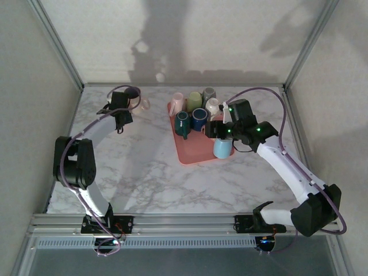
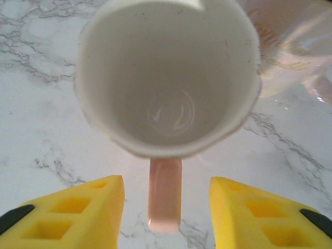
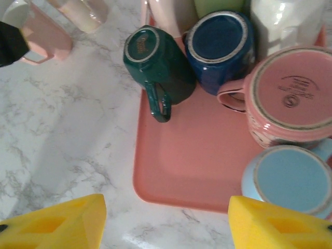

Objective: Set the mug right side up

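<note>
My left gripper [image 2: 167, 182] sat open, holding nothing, one finger each side of the handle [image 2: 165, 199] at six o'clock on the pink mug [image 2: 166, 88], because I judged it stood mouth up.

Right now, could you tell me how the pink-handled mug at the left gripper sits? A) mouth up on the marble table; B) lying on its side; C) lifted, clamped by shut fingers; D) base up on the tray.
A: the left wrist view looks straight into the mug down to its inner floor, with marble table around it. The left gripper has its fingers clear of the handle.
</note>
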Robot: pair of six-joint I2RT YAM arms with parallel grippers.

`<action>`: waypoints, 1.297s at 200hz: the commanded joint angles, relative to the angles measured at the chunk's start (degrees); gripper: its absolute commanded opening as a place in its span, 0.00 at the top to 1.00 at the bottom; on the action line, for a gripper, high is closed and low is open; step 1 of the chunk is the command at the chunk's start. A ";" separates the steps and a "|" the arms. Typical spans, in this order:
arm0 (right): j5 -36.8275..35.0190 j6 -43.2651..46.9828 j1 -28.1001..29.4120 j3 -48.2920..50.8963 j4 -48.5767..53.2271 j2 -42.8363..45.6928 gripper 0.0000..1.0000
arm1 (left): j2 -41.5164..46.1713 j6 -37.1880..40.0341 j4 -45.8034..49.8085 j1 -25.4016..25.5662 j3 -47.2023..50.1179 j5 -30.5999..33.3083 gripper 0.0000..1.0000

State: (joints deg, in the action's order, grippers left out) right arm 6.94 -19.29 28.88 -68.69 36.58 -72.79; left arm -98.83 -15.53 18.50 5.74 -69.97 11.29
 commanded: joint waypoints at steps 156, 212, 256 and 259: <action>-0.86 -7.78 -9.93 9.01 4.16 -0.60 0.24 | 35.15 -1.80 -9.82 0.27 25.76 -56.12 0.45; 2.49 -5.19 -11.33 8.24 -0.13 -7.57 0.22 | 35.06 -2.66 -11.34 0.48 26.81 -57.17 0.45; 7.21 -2.82 -11.32 7.54 -4.64 -12.71 0.22 | 35.98 -2.58 -11.31 0.83 27.43 -57.05 0.45; 7.73 -2.66 -11.25 7.47 -4.81 -13.00 0.22 | 35.98 -2.58 -11.30 0.86 27.44 -57.01 0.45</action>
State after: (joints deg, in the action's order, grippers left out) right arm 10.48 -23.64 17.76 -59.99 35.09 -83.74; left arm -63.83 -18.02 8.54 6.02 -43.22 -44.23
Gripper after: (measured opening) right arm 0.783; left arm 0.552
